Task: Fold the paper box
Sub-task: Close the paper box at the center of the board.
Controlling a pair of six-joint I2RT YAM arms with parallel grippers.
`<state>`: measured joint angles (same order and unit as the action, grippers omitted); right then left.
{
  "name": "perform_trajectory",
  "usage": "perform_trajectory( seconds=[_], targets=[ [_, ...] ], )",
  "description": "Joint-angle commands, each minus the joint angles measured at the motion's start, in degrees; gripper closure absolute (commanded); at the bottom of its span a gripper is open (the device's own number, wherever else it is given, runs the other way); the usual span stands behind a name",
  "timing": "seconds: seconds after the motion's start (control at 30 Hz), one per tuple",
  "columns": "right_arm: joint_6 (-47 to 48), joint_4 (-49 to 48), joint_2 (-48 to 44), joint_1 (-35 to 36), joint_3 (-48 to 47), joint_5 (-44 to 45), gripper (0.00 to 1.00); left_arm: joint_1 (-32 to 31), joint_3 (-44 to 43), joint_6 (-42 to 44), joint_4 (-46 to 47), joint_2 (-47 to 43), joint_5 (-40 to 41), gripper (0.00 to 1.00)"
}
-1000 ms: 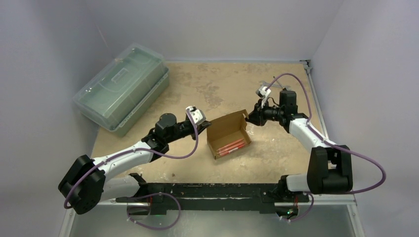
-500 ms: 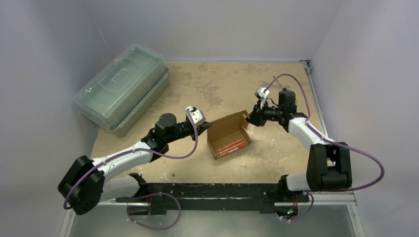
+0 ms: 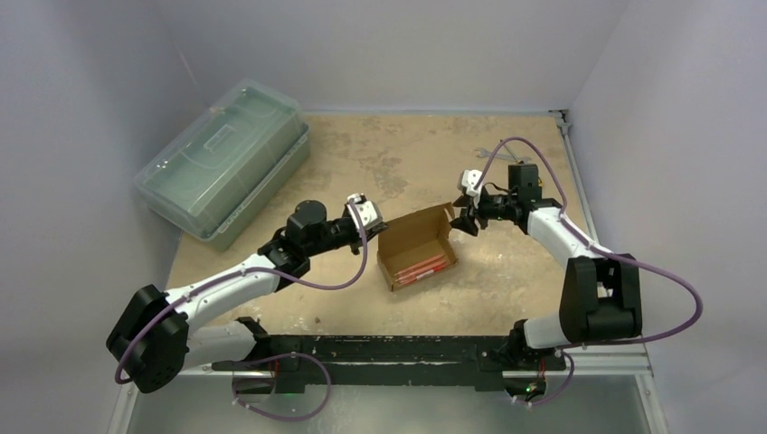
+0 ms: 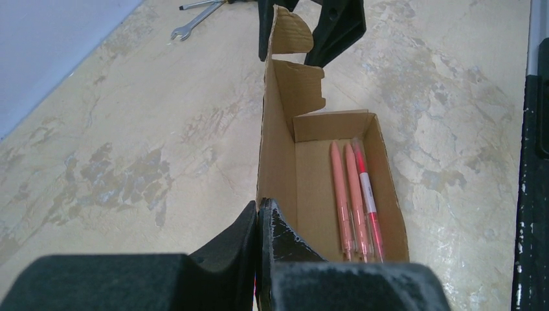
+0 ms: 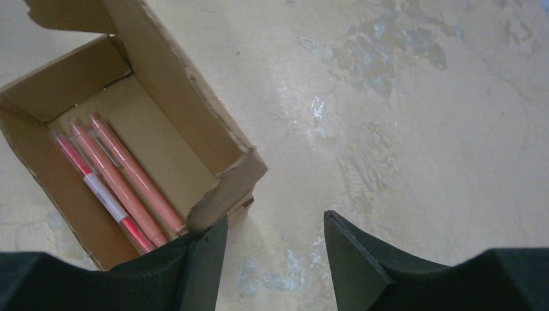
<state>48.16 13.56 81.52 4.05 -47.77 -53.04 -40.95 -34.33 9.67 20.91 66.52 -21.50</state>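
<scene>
The paper box (image 3: 418, 246) is a brown cardboard carton lying open at the table's middle, with several pink and red pens (image 4: 355, 193) inside. My left gripper (image 3: 374, 230) is shut on the box's raised back wall, pinching its left end. My right gripper (image 3: 463, 221) is open at the box's far right corner, beside a raised flap (image 4: 292, 39). In the right wrist view its left finger (image 5: 201, 256) touches a bent corner flap (image 5: 230, 188); the box (image 5: 162, 110) and pens (image 5: 123, 181) lie to the left.
A large translucent green plastic case (image 3: 224, 161) stands at the back left. A wrench (image 4: 194, 23) lies on the table beyond the box, by the right arm. Walls close the table at left, back and right.
My right gripper has opened and turned at the box's far right corner. My left gripper has stayed in place, still pinching the box wall.
</scene>
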Motion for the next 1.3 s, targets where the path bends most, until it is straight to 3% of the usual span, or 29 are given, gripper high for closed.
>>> perform_trajectory(
  seconds=[0.0, 0.33, 0.6, 0.8, 1.27],
  targets=[
    [15.64, 4.87, 0.84, -0.10, -4.40, -5.56, 0.40, -0.18, -2.84, 3.43, -0.89, 0.66, -2.02, 1.00],
    [25.24, 9.02, 6.02, 0.14, -9.59, -9.12, 0.34, -0.10, -2.85, 6.37, -1.04, 1.24, -2.50, 1.00],
    [47.86, 29.11, 10.68, 0.21, -15.83, -13.45, 0.33, -0.15, -2.93, 8.01, -1.13, 0.98, -2.59, 1.00],
    [45.08, 27.50, 12.48, 0.96, -17.30, -11.49, 0.35, -0.11, -3.46, 9.29, -1.87, 1.28, -2.72, 1.00],
    [43.52, 25.42, 12.18, 2.74, -15.75, -10.77, 0.52, -0.14, -5.48, 9.69, -2.36, 3.30, -3.03, 1.00]
  ],
)
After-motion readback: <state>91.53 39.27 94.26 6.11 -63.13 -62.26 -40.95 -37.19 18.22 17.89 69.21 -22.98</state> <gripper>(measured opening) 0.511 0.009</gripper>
